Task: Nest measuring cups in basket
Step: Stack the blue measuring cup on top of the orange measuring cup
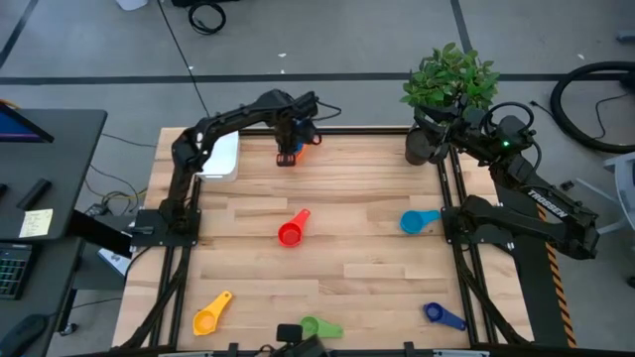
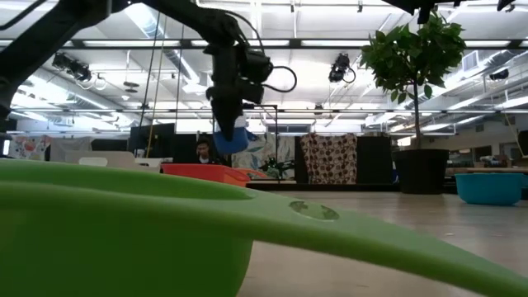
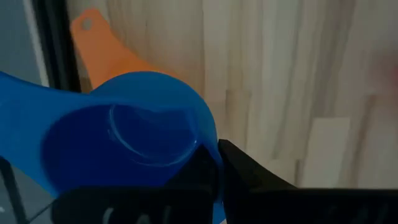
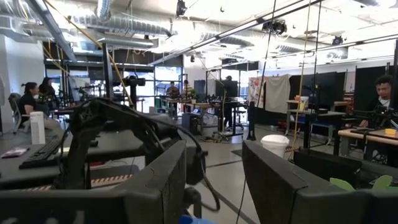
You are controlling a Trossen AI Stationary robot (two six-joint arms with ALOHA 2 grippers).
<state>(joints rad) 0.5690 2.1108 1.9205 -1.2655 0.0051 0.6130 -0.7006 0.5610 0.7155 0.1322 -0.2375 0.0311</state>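
The bench (image 1: 347, 248) is pale butcher-block wood inside a dark frame, standing on grey floor crossed by dark lines. At its far edge the left gripper (image 1: 290, 139) hangs above the boards, fingers clamped on a light blue measuring cup (image 3: 130, 134) — under it lies an orange measuring cup (image 3: 102, 46). The white basket (image 1: 220, 157) sits at the far left corner, just beside that arm. Scattered well apart on the wood: a red cup (image 1: 292, 230), another light blue cup (image 1: 417, 220), a dark blue cup (image 1: 442, 315), a yellow cup (image 1: 211, 314) and a green cup (image 1: 317, 326). The right gripper (image 1: 437, 134) waits by the potted plant (image 1: 448, 81), fingers apart, holding nothing. Beyond — an open workshop with ceiling lights, desks and seated people.
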